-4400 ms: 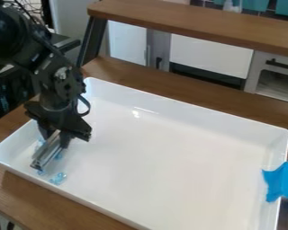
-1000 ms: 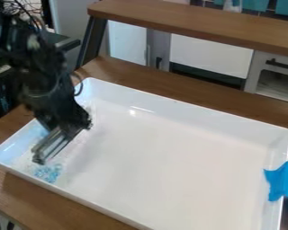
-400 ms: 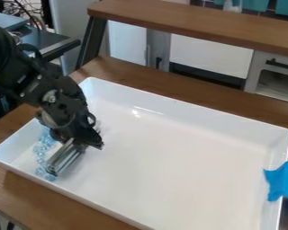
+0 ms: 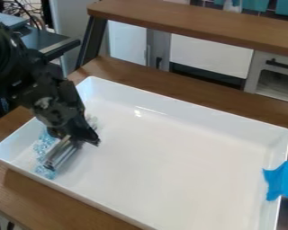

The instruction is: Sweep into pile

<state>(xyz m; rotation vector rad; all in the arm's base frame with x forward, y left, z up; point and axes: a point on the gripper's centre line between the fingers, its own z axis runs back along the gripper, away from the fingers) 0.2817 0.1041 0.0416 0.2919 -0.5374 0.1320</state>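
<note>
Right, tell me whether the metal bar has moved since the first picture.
Yes: the metal bar in the tool sits slightly farther right in the view, away from the left corner of the white tray.

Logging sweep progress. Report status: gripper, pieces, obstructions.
Gripper gripping metal bar, low at picture-left end of tray. Light-blue pieces strung beside bar, no compact pile. Blue tape at opposite end, away from pieces.

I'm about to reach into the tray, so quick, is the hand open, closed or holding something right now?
Hand: closed on a grey bar, by the blue bits.
</note>
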